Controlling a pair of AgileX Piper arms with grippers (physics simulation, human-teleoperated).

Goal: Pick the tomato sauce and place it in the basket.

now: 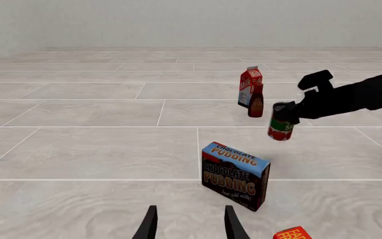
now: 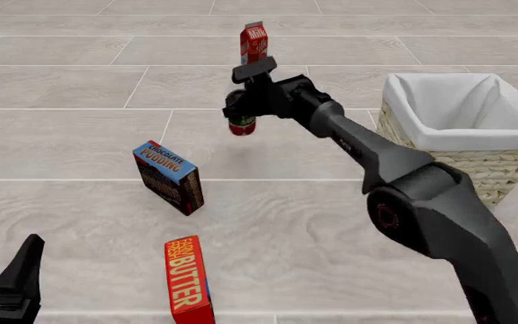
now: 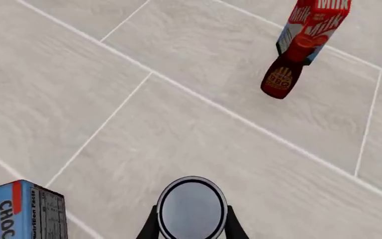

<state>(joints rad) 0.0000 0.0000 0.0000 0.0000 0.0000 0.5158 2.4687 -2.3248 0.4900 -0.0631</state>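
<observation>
The right gripper (image 2: 241,108) is clamped on the tomato sauce (image 2: 242,124), its two fingers (image 3: 152,225) pressed against opposite sides of the tin's rim, holding the can clear of the tiled table (image 2: 79,142). The can hangs upright with open tabletop beneath it. Beyond it stand the milk carton (image 2: 253,42) and, just in front of that, the dark sauce bottle (image 1: 255,100), both apart from the tin. The basket (image 2: 475,158) sits to the right, past the arm's forearm, its white liner open upward. Nearer the camera, the chocolate pudding box (image 2: 169,177) and butter box (image 2: 188,278) stand apart from each other. The left gripper (image 1: 189,223) hovers low at the near edge, jaws apart and holding nothing.
</observation>
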